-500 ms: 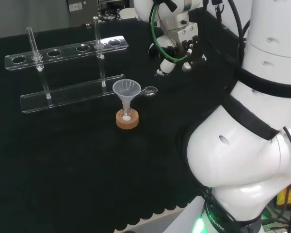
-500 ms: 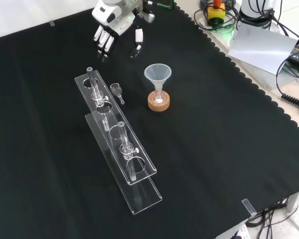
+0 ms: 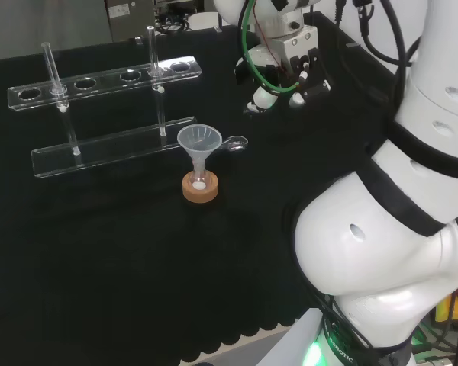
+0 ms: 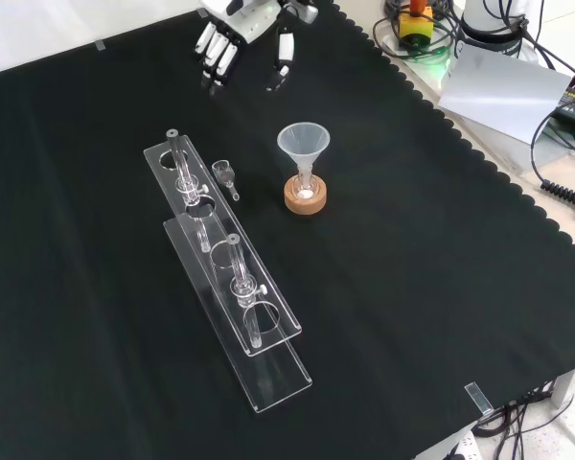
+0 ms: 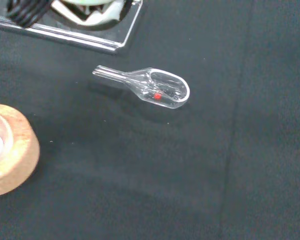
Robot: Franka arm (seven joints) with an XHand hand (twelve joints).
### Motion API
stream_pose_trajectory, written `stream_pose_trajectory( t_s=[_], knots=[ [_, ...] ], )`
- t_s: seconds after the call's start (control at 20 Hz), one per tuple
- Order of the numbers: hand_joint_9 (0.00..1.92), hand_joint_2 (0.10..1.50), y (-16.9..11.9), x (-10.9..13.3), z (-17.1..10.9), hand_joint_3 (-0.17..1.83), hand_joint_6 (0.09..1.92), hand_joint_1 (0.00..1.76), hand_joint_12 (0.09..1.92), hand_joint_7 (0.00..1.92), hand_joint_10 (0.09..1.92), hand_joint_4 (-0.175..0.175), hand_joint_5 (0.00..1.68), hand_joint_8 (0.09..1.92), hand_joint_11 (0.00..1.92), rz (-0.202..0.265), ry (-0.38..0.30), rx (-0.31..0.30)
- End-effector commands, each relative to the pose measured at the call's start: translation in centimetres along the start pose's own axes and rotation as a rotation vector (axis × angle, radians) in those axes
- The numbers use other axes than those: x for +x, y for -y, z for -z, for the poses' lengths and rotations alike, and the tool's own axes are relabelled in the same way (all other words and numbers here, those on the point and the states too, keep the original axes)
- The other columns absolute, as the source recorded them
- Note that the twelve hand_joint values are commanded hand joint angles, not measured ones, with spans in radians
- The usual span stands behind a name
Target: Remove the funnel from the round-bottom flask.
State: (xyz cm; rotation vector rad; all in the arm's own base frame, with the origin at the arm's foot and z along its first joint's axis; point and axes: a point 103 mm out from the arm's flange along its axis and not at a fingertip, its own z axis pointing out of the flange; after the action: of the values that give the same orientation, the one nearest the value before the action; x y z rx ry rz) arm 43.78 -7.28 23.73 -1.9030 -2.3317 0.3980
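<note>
while the hand (image 4: 241, 34) hangs with fingers relaxed, holding nothing, it should probably close around the funnel (image 4: 304, 144) rim and lift straight off the round-bottom flask (image 4: 306, 188)

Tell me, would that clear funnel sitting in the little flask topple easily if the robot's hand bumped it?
Probably yes. The funnel has a wide cone above a thin stem, so it looks top-heavy and likely light. The flask under it is small and rests in a cork ring, which should steady it somewhat. The hand hangs apart, fingers relaxed.
</note>
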Motion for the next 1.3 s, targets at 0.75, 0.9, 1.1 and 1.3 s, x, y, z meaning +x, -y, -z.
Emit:
stream_pose_trajectory(
  t_s=[0.75,0.9,1.1,1.3],
  knots=[
    [0.27,0.67,3.8,9.6,2.3,0.52,0.09,0.67,1.46,0.02,0.75,-0.016,0.2,0.69,0.34,0.107,-0.026,0.138],
    [0.19,0.67,3.7,10.1,1.7,0.51,0.09,0.66,1.46,0.0,0.77,-0.014,0.13,0.5,0.34,0.111,-0.019,0.156],
    [0.14,0.66,3.1,10.9,1.4,0.48,0.09,0.67,1.47,0.0,0.8,-0.009,0.13,0.42,0.33,0.122,0.008,0.198],
    [0.09,0.66,2.6,11.5,1.1,0.47,0.09,0.67,1.49,0.0,0.82,-0.002,0.1,0.3,0.31,0.143,0.029,0.214]
  ],
)
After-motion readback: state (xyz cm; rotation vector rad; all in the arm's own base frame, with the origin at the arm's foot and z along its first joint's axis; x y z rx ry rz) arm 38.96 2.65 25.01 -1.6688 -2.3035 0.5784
